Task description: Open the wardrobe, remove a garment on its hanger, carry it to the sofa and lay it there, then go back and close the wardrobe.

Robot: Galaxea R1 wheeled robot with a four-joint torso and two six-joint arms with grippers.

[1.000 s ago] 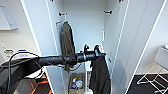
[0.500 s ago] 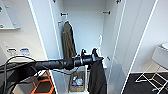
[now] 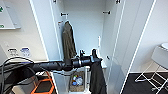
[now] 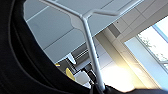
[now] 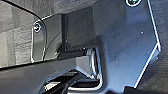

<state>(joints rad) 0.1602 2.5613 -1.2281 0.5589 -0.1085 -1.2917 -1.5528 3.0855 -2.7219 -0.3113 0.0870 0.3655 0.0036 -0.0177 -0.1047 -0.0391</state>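
Garment (image 3: 97,76) hangs straight down, long axis vertical, in front of open wardrobe (image 3: 85,30); left gripper (image 3: 96,58) grips its hanger (image 4: 91,50); right gripper's state can't tell.

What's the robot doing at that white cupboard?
It's putting a shirt in. The wardrobe stands open, and the robot's left arm reaches in front of it. The left gripper holds up the black garment, which hangs by its white hanger. An olive jacket hangs on a hook inside.

Bright, soft blur, window (image 4: 152,50) glare
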